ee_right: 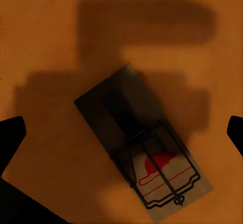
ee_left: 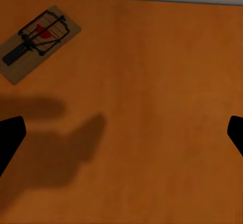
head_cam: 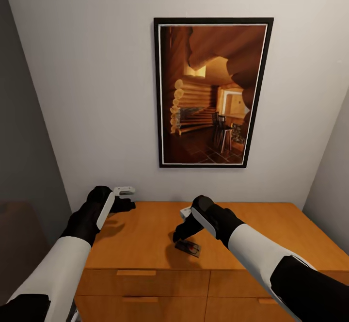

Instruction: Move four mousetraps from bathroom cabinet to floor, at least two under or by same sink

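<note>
In the head view one mousetrap point(head_cam: 188, 248) lies flat on top of the orange-brown cabinet point(head_cam: 276, 234), near its front edge. My right gripper point(head_cam: 178, 236) hovers just over it, open. The right wrist view looks straight down on that mousetrap point(ee_right: 152, 158), which sits in shadow between the spread fingertips point(ee_right: 11, 133) of the gripper point(ee_right: 121, 133). My left gripper point(head_cam: 127, 205) is held over the cabinet's back left corner, open and empty. In the left wrist view a mousetrap point(ee_left: 38, 42) rests on the cabinet top point(ee_left: 162, 82), well away from the open gripper point(ee_left: 121, 133).
A framed picture of a log cabin interior point(head_cam: 213, 94) hangs on the white wall behind the cabinet. Closed drawer fronts point(head_cam: 145, 283) run below the top's front edge. Grey walls close in on both sides.
</note>
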Motion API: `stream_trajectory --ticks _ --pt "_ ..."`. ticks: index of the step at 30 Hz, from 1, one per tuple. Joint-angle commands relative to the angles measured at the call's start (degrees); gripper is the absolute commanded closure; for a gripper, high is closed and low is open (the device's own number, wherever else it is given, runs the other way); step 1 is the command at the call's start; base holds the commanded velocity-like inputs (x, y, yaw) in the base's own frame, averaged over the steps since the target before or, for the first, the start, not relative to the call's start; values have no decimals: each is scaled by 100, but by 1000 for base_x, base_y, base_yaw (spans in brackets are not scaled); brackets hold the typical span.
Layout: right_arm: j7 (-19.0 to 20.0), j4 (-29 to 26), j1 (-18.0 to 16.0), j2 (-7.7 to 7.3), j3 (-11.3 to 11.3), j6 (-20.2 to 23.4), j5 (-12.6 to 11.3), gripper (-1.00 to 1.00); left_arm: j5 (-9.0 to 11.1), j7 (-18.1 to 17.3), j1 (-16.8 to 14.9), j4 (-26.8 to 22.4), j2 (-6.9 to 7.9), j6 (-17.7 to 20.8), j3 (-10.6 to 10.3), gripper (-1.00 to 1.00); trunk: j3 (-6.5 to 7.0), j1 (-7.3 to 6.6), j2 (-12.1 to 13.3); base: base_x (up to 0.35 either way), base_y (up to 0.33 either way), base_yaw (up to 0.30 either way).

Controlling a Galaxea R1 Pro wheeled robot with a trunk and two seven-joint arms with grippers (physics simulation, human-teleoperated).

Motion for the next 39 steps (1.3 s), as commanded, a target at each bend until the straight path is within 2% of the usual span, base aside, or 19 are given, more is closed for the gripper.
stream_trajectory --ticks 1,24,39 --pt "62 -14 -8 -2 15 13 59 -100 46 34 -5 -4 1 22 -5 -100 -28 24 -49 0 0 0" --pt "71 -54 -8 -42 9 13 59 -100 57 30 -5 -12 -16 22 -5 -100 -441 529 -972 0 0 0" --pt "71 -59 -8 -72 23 13 66 -100 11 38 -5 -13 -16 18 -5 -100 -441 529 -972 0 0 0"
